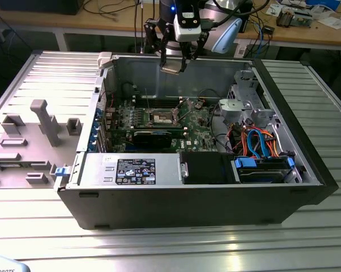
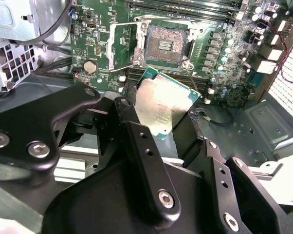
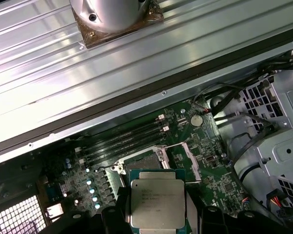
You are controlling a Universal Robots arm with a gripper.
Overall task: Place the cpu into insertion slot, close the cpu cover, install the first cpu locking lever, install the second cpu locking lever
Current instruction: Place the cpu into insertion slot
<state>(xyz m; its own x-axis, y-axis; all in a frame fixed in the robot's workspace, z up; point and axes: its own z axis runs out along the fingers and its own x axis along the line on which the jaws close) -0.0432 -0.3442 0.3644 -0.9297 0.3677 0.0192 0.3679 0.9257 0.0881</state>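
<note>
The gripper is gripping the cpu by two opposite edges, holding it tilted in the air well above the slot. The slot is lying bare with its dark centre showing, and the cover is standing open just beside it. In the first wrist view the cpu is hiding part of the slot, and the fingers are running off the picture's edge.

you've got the cpu dull silver on top, green at the edge. motherboard green, insertion slot dark inside a pale rim. orange and blue cables on the exterior view's right. table ribbed silver.
</note>
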